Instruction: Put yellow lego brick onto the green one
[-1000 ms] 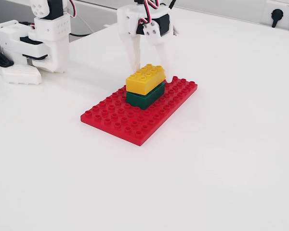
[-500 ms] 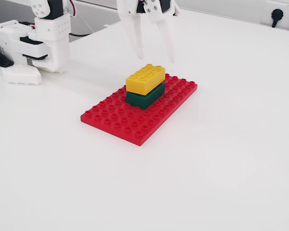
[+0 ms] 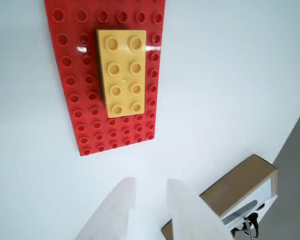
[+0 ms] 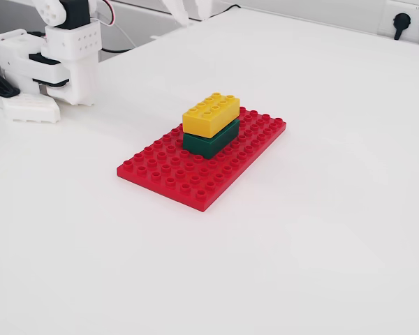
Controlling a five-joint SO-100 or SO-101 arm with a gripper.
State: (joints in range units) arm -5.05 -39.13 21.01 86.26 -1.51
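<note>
The gripper hung empty, jaws narrowly parted, touching nothing. The yellow brick sat on the green brick.

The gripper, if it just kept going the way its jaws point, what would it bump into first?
Probably bare white table. In the wrist view the gripper points up the picture, below the red plate and yellow lego brick, though depth is unclear.

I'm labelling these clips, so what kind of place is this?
Probably a lab or hobby workbench: a plain white table, a white arm base, wall sockets, and a yellow brick stacked on green.
</note>
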